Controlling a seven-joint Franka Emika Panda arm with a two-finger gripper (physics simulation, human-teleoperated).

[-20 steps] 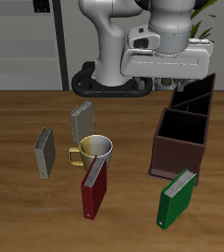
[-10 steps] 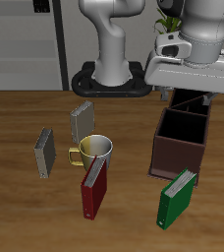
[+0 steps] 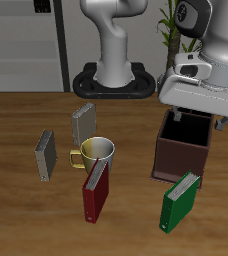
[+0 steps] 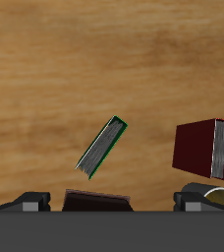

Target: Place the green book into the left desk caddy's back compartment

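The green book (image 3: pixel 180 203) stands tilted on the table near the front edge, just in front of the left desk caddy (image 3: pixel 180 156). It also shows in the wrist view (image 4: pixel 102 148). My gripper (image 3: pixel 198 119) hangs open and empty over the caddy, farther back than the book and apart from it. Its fingers (image 3: pixel 175 115) stand wide apart. Only the caddy's large square section (image 3: pixel 190 135) shows. The narrow back compartment is hidden behind my hand. The caddy's front wall (image 4: pixel 97 202) shows in the wrist view between my fingers (image 4: pixel 30 202).
A dark red book (image 3: pixel 94 192) stands by a metal mug (image 3: pixel 96 152) in the middle of the table. Two grey books (image 3: pixel 83 125) (image 3: pixel 45 154) stand farther out. The robot base (image 3: pixel 111 80) is at the back. The red book (image 4: pixel 200 148) shows in the wrist view.
My arm has shifted a little to the right and come forward and down, from the table's back right to right over the caddy. The books and mug have not moved.
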